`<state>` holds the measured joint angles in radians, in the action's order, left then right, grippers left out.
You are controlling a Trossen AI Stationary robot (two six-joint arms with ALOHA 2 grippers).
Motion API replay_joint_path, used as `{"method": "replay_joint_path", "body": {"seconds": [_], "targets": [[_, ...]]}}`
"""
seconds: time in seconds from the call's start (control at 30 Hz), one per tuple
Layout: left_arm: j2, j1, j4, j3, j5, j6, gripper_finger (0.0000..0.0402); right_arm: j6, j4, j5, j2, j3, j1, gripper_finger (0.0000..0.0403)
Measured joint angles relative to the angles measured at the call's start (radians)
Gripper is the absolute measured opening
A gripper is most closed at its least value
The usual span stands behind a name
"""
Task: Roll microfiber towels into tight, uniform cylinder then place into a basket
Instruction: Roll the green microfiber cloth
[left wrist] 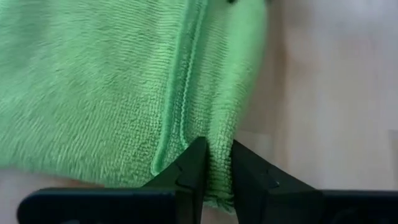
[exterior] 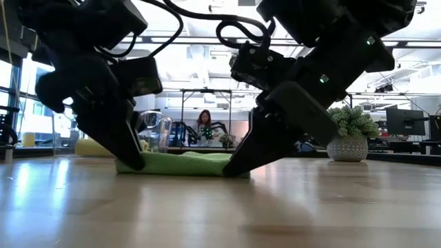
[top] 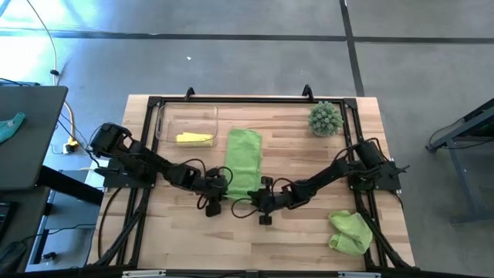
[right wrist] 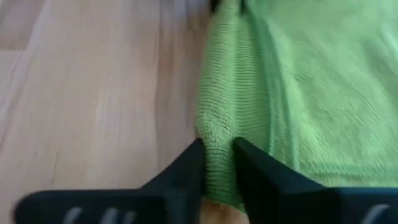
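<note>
light: bright, backlit low view | arms silhouetted | wrist views soft

Ribbed green cloth towel (left wrist: 112,93), wood table (top: 301,154)

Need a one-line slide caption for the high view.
Left gripper and right gripper pinch the near corners of a flat green towel; yellow towel in basket.
</note>
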<state>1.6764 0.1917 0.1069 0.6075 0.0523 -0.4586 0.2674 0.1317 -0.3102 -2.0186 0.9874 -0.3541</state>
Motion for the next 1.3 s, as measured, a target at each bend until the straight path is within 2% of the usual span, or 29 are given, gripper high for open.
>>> {"method": "replay_joint_path", "body": {"seconds": [0.1, 0.17, 0.37, 0.53, 0.67, 0.83, 1.3], "targets": [[0.002, 0.0, 0.031, -0.003, -0.07, -0.036, 0.0053, 0.061, -0.001, 0.033, 0.001, -0.001, 0.003, 0.0022], [-0.006, -0.002, 0.046, -0.004, -0.12, -0.052, 0.0053, 0.086, -0.001, 0.086, 0.002, 0.003, 0.012, 0.0007], [-0.013, -0.001, 0.056, -0.005, -0.193, -0.116, 0.0053, 0.147, 0.012, 0.406, 0.012, 0.027, 0.072, 0.0014], [-0.024, -0.001, 0.06, -0.006, -0.203, -0.194, 0.0053, 0.211, 0.022, 0.63, 0.016, 0.025, 0.144, 0.0003], [-0.029, -0.001, 0.071, -0.006, -0.203, -0.261, 0.0053, 0.27, 0.041, 0.734, 0.016, 0.024, 0.18, 0.0003], [-0.076, 0.0, 0.074, -0.006, -0.204, -0.26, 0.0053, 0.283, 0.097, 0.809, 0.014, 0.023, 0.191, 0.0003], [-0.197, 0.036, -0.029, -0.003, -0.078, -0.102, 0.0053, 0.405, 0.088, 0.769, 0.018, 0.026, 0.223, 0.0004]]}}
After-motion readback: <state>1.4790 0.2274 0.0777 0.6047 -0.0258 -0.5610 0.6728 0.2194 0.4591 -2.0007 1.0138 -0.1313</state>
